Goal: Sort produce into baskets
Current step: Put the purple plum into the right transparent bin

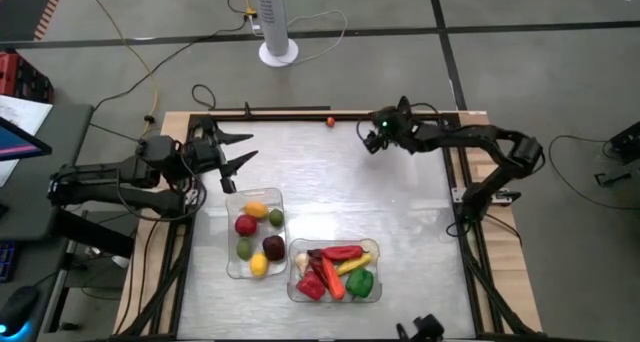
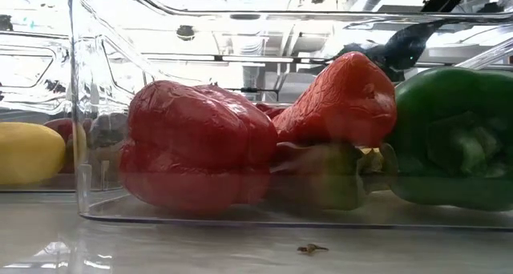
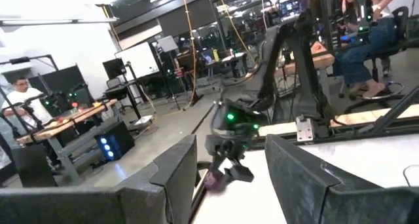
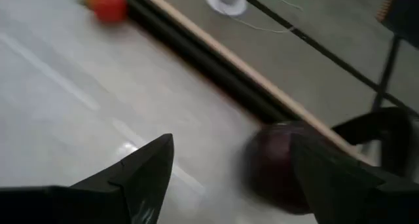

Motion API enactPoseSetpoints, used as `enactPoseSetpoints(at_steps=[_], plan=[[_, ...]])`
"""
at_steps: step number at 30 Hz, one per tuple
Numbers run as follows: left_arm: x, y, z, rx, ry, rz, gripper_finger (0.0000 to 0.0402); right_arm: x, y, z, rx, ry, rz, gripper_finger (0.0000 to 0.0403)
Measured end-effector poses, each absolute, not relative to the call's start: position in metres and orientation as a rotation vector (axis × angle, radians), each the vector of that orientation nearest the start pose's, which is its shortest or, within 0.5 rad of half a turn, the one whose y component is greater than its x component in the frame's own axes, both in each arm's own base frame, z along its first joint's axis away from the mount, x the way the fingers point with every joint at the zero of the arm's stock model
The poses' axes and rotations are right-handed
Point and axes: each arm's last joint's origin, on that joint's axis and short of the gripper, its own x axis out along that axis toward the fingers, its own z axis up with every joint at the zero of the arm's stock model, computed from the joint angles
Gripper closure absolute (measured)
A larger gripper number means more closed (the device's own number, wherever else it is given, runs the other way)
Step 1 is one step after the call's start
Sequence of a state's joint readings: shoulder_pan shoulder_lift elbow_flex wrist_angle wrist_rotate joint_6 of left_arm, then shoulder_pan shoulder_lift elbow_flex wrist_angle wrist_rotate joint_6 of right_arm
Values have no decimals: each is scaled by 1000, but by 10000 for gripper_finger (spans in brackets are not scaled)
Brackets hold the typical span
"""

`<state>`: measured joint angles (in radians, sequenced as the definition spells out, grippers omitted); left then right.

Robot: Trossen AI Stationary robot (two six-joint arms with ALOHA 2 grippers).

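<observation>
Right gripper (image 1: 371,139) is positioned near the table's far edge, at about 1 o'clock from the table centre. Its 2 fingers (image 4: 141,168) are spread apart. A dark purple round (image 4: 278,165) lies on the table between them, just beside the far rail (image 1: 290,112); contact with either finger cannot be determined. A small orange-red piece (image 1: 329,120) rests against the same rail, at 9 o'clock from the right gripper and apart from it.

Left gripper (image 1: 238,150) is held above the table at about 10 o'clock from centre, fingers spread and holding nothing, pointing toward the right arm.

Basket 1 (image 1: 232,204), at about 9 o'clock from centre, contains lemons (image 1: 256,210), a lime (image 1: 276,217), a red round (image 1: 245,225), a green round (image 1: 244,248) and a dark purple piece (image 1: 273,247).

Basket 2 (image 1: 372,245), touching basket 1 on the 3 o'clock side, contains red peppers (image 2: 196,142), a green pepper (image 2: 453,138), a red chilli (image 1: 343,252), a yellow pepper (image 1: 352,265) and garlic (image 1: 301,259).
</observation>
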<state>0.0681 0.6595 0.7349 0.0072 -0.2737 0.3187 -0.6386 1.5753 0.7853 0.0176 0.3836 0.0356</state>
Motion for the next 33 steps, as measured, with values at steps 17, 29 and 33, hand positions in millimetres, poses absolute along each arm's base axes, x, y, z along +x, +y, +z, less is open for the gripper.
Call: enactPoseSetpoints(at_steps=[17,29,33], plan=[[149,18,349,298,-12,350,233,209,-227,163,189,794,-1044,4],[149,18,349,308,-9,352,233,213,-239,120,217,888,-1006,16],[149,18,349,318,-7,356,233,216,-236,123,187,891,-1004,40]])
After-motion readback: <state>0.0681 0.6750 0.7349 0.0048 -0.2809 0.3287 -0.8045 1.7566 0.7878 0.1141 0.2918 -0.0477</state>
